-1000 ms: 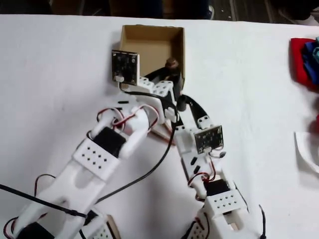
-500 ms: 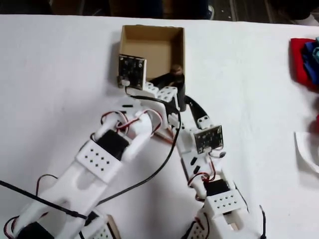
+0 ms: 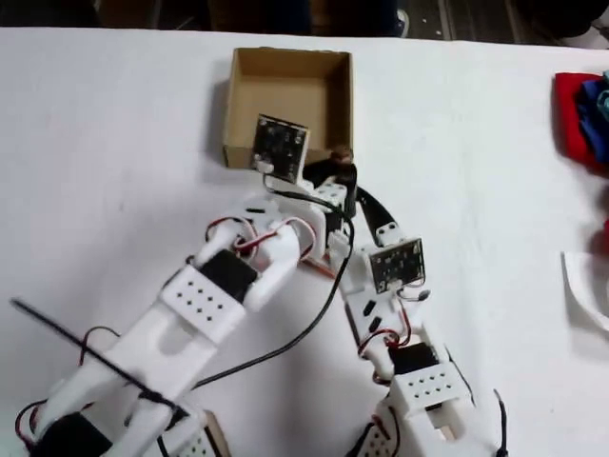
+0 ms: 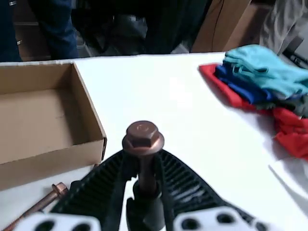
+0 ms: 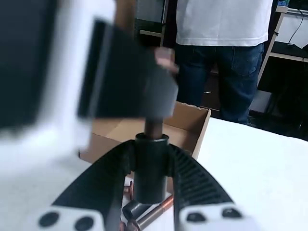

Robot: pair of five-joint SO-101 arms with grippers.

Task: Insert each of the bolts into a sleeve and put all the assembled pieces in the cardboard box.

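With left gripper clamped on the bolt and right gripper clasping the sleeve beneath those jaws, you want to press straight down, axes aligned; seating seems partial.

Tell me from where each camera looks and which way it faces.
High view: fixed above, looking down on the table, cardboard box, left arm and right arm.
Left wrist view: on the left arm, facing past the left gripper, shut on a bolt, toward coloured cloths.
Right wrist view: on the right arm, facing the cardboard box over the right gripper, shut on the sleeve.
Shared by both wrist views: cardboard box, bolt, sleeve.
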